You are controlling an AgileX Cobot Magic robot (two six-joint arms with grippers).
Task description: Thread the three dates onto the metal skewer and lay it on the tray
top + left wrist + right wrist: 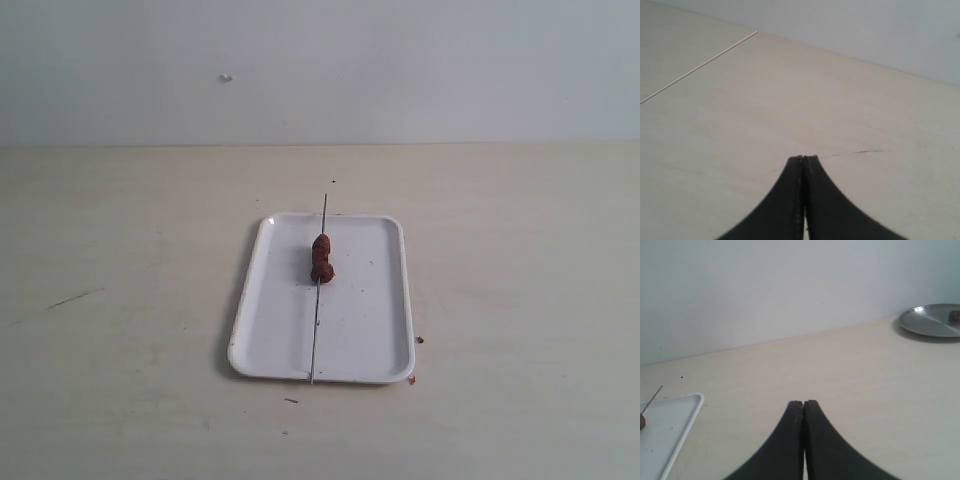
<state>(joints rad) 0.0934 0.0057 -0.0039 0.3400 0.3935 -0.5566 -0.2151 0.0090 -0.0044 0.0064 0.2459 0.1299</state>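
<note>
Lengthwise on smooth white tray (360, 320), thin skewer (315, 330)

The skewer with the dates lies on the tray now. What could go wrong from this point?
1. The metal skewer sticks out past the far rim of the tray, so a passing arm might catch that end and tip it off.
2. The dates sit in one tight clump, and I cannot count three. A small dark thing on the round metal plate may be a missed date, but it is too small to tell.
</note>
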